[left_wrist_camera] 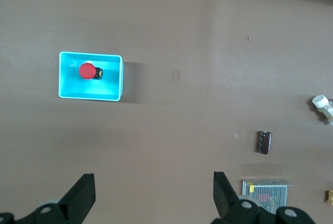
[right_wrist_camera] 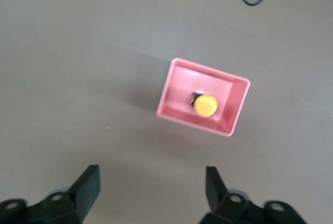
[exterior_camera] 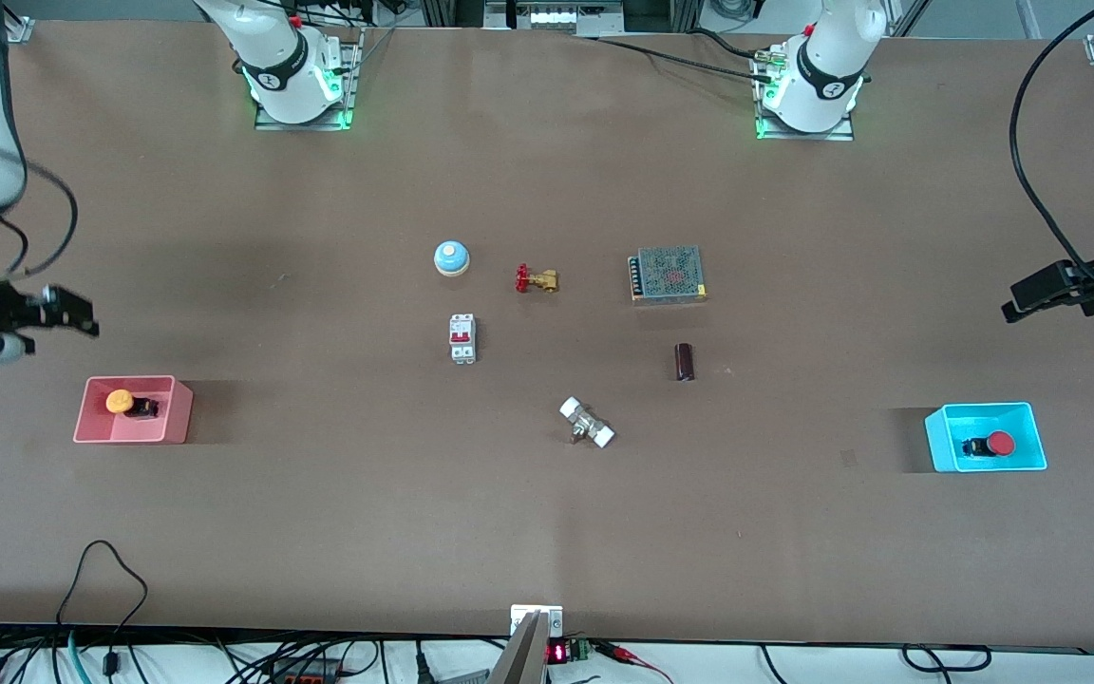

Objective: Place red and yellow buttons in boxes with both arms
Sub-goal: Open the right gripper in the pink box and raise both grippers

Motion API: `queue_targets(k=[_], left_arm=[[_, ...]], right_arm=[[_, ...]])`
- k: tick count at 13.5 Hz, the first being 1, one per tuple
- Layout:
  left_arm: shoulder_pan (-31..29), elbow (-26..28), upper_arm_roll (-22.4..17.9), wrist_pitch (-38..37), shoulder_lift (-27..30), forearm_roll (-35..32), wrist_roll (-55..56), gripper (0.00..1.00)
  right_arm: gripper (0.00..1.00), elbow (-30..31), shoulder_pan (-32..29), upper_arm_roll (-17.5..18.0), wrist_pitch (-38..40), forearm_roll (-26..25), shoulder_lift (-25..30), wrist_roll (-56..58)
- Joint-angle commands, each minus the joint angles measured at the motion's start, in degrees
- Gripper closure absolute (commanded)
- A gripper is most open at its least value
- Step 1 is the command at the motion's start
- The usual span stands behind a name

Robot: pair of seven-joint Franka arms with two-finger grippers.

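Note:
The yellow button (exterior_camera: 122,402) lies in the pink-red box (exterior_camera: 179,418) at the right arm's end of the table. The red button (exterior_camera: 998,443) lies in the cyan box (exterior_camera: 936,439) at the left arm's end. My right gripper (exterior_camera: 80,315) is open and empty, up over bare table close to the pink box. Its wrist view shows the box (right_wrist_camera: 174,96) and the button (right_wrist_camera: 205,105) past the open gripper (right_wrist_camera: 152,187). My left gripper (exterior_camera: 1017,304) is open and empty, up over bare table close to the cyan box. Its wrist view shows the box (left_wrist_camera: 66,81), the button (left_wrist_camera: 87,71) and the gripper (left_wrist_camera: 154,193).
In the table's middle stand a blue-and-white bell (exterior_camera: 451,257), a brass valve with a red handle (exterior_camera: 537,279), a metal power supply (exterior_camera: 668,275), a white breaker (exterior_camera: 462,337), a dark cylinder (exterior_camera: 685,362) and a white fitting (exterior_camera: 587,423).

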State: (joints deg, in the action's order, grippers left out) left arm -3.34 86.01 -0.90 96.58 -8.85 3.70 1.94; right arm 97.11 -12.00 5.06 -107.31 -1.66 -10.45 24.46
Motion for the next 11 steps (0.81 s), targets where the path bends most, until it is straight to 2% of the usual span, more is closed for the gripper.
queue_targets(k=[1,3,11], left_arm=[[-0.62,1.26,1.69,-2.71,2.42,0.25,0.35,0.00],[-0.62,1.79,1.87,-3.41,3.04,0.25,0.43,0.00],[-1.06,-0.23,2.31,-5.52,3.13,0.16,0.79,0.00]], right_arm=[[0.00,2.03,5.13,-0.14,5.77,0.43,7.79,-11.47],[0.00,1.59,5.94,2.30,9.38,0.16,10.43,-22.84],[0.00,0.01,4.80,2.50,9.40,0.34,10.45,-23.32]])
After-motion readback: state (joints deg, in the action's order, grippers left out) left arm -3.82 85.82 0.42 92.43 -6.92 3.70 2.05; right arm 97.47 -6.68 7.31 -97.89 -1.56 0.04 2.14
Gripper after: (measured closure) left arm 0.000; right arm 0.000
